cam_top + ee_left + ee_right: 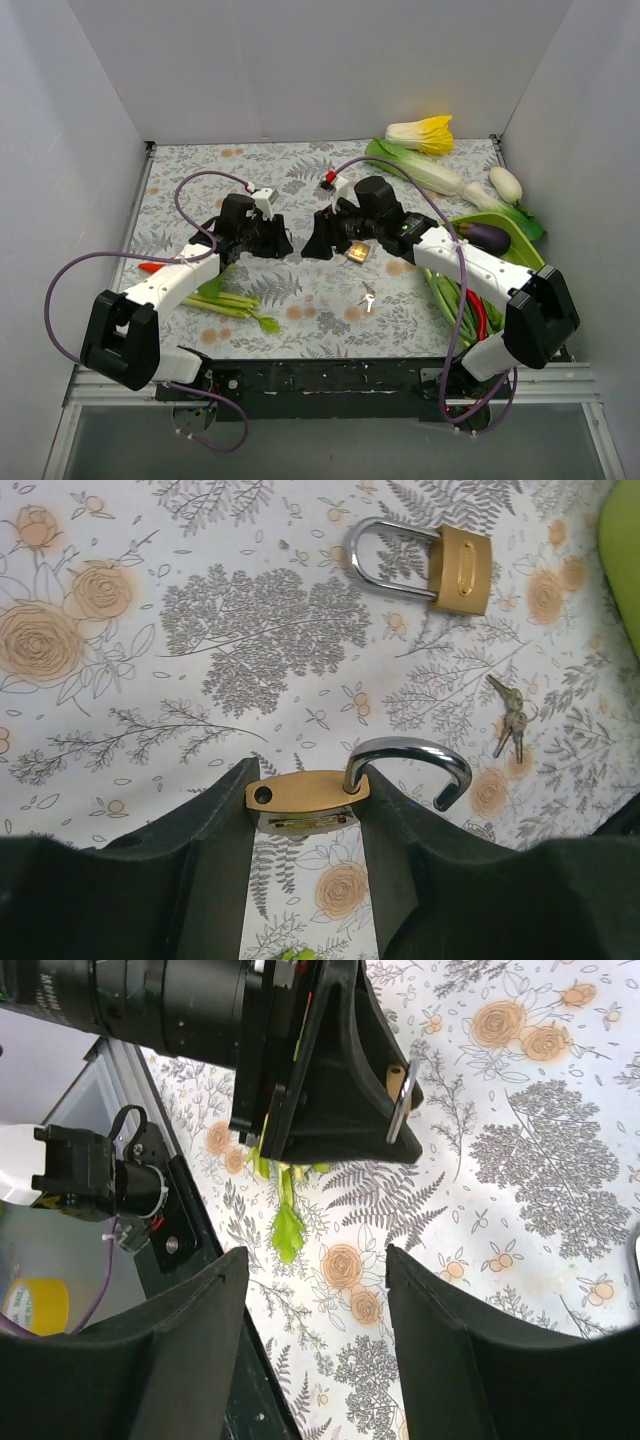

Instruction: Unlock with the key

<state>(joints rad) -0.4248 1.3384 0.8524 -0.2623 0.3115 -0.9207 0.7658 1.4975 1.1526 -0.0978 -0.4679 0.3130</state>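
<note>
My left gripper [305,802] is shut on a brass padlock [307,792] whose silver shackle [415,755] stands open and swung out to the right. In the top view this gripper [287,244] is at the table's middle, tip to tip with my right gripper [309,245]. My right gripper [315,1270] is open and empty, and faces the held padlock [397,1084]. A second brass padlock [440,562] with its shackle closed lies on the cloth; the top view shows it [357,253] under the right arm. The key [368,297], tiny silver keys on a ring, lies loose in front of it [510,720].
Celery stalks [235,303] and an orange piece [150,267] lie by the left arm. A cabbage [425,133], white radishes [505,183] and an eggplant [487,237] in a green bowl [525,262] fill the right side. White walls close in three sides.
</note>
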